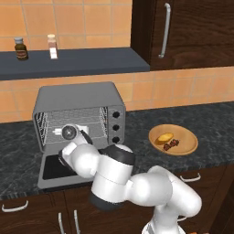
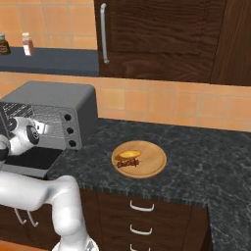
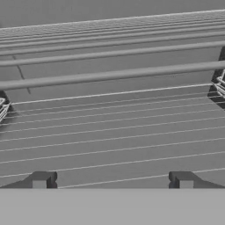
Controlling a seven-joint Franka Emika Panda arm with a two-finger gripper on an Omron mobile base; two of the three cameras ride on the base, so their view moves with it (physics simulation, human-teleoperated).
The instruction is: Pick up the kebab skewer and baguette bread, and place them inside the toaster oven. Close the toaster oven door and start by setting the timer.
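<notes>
- Toaster oven [image 1: 77, 98] cavity: open at front; wire rack [image 3: 112, 132] spans it, free space above.
- Lowered toaster oven door [image 1: 55, 170] juts out in front of toaster oven.
- Counter [image 1: 215, 119] right of toaster oven: wooden plate [image 1: 187, 145] occupies it.

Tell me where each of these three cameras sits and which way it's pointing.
Left base view: behind the arm's left, looking forward and down at the toaster oven; arm rises lower right.
Right base view: behind its right, facing the plate; arm lower left.
Hand view: on the hand, facing the oven's wire racks; open gripper at bottom.
Both base views share the oven, plate, baguette bread and kebab skewer.
</notes>
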